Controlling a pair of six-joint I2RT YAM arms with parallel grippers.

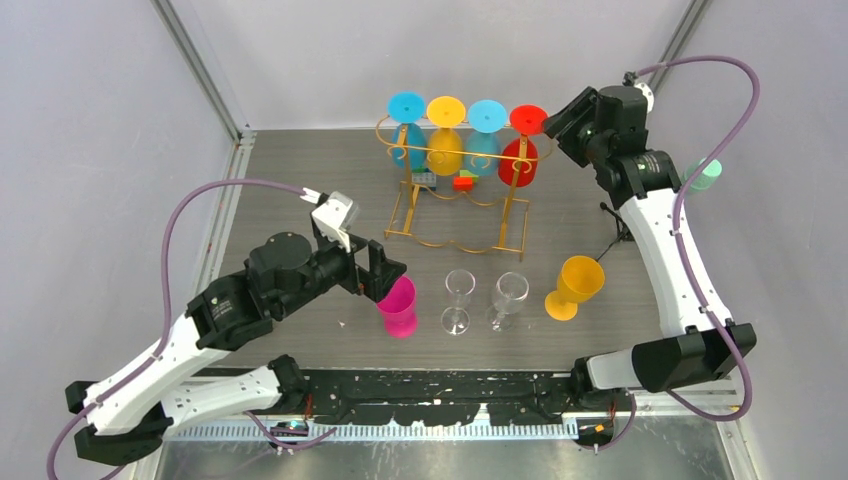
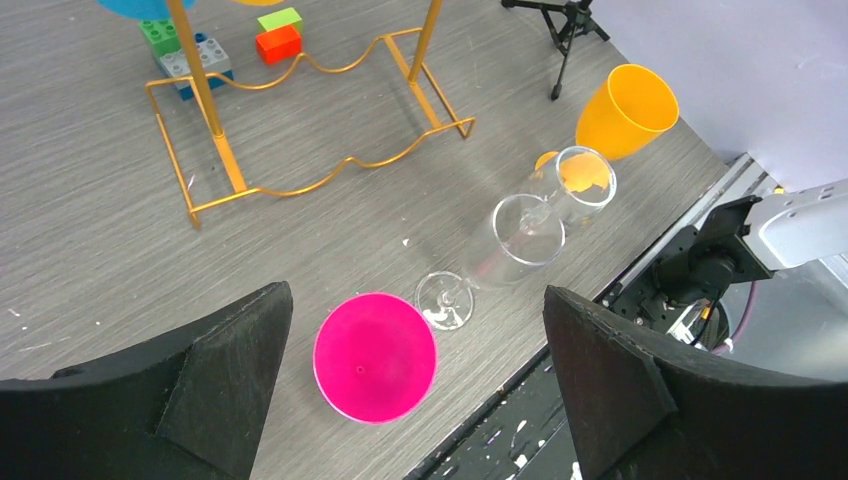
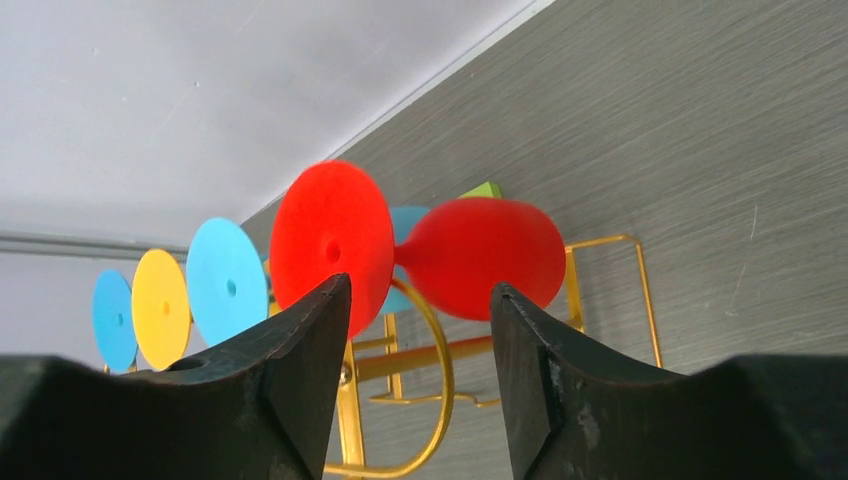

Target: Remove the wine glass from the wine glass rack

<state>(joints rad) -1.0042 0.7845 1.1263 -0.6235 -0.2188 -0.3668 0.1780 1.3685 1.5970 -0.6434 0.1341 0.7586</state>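
red glass point(image 1: 518, 160) close beside blue glass point(image 1: 484, 150), rack wire point(image 3: 420, 360) under foot

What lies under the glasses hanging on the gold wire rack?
Small plastic toy blocks: red, green, lime, grey-blue, on the table by the gold wire rack. Hanging coloured glasses cover anything else there.
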